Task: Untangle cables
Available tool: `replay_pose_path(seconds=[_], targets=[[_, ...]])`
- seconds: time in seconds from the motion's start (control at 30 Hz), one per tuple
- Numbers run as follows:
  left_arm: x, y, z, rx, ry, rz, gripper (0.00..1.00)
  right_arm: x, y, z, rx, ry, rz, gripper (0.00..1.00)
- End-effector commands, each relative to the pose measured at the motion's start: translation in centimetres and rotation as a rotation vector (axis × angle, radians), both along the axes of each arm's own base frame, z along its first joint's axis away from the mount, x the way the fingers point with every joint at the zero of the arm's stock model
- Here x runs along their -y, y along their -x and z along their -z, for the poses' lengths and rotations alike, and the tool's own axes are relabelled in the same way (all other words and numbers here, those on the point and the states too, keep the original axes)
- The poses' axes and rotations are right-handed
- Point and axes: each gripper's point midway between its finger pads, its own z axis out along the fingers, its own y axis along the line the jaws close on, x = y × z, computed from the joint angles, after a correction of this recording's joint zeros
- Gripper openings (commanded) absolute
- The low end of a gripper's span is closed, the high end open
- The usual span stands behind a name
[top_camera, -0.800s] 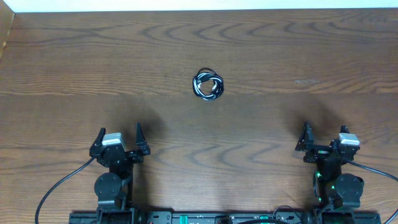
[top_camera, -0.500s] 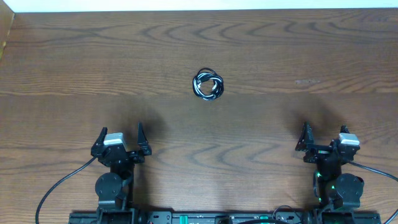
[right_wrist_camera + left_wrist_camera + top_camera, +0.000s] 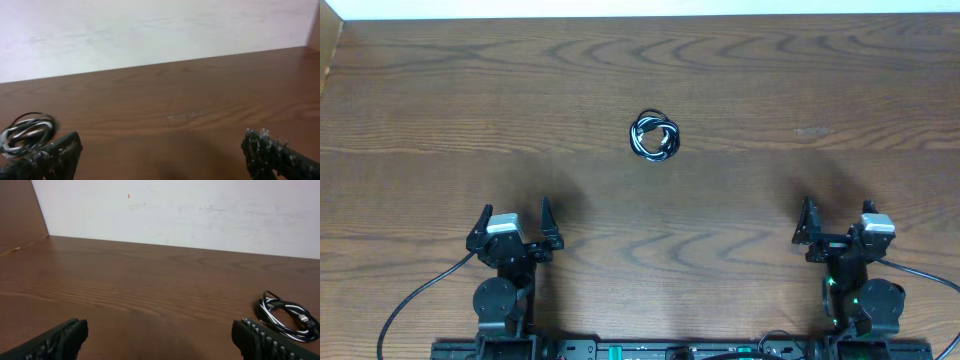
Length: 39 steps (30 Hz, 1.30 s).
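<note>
Two cables [image 3: 655, 137], one white and one black, lie wound together in a small tight coil on the table [image 3: 440, 100]. The coil sits a little beyond the table's middle, well apart from both arms. It has not changed over the last second: same place, same shape. The only shift is slight: the right gripper [image 3: 836, 220] has edged a touch toward the centre, while the left gripper [image 3: 513, 212] has not moved. Both stand near the front edge with fingers spread wide, holding nothing. By my reading, the untangling has not begun and the reach to the coil is still to come. The table is dark wood with strong grain. A pale wall [image 3: 200, 210] rises behind its far edge, and a brown board [image 3: 20, 215] stands at its left side.
</note>
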Motion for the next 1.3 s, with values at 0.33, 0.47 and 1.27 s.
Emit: replay_pose_path(seconds=[0.33, 0.47, 1.27], targets=[[-0.3, 0.1, 1.2, -0.040, -0.042, -0.017, 0.97, -2.4, 0.2, -0.7, 0.019, -0.019, -0.141, 0.99], [-0.5, 0.1, 0.2, -0.007, -0.043, -0.025, 0.97, -3.0, 0.3, -0.9, 0.018, -0.020, -0.175, 0.99], [5.4, -8.8, -10.4, -0.440, 0.141, 0.219, 0.97, -3.7, -6.8, -9.2, -0.211, -0.002, -0.229, 0.99]])
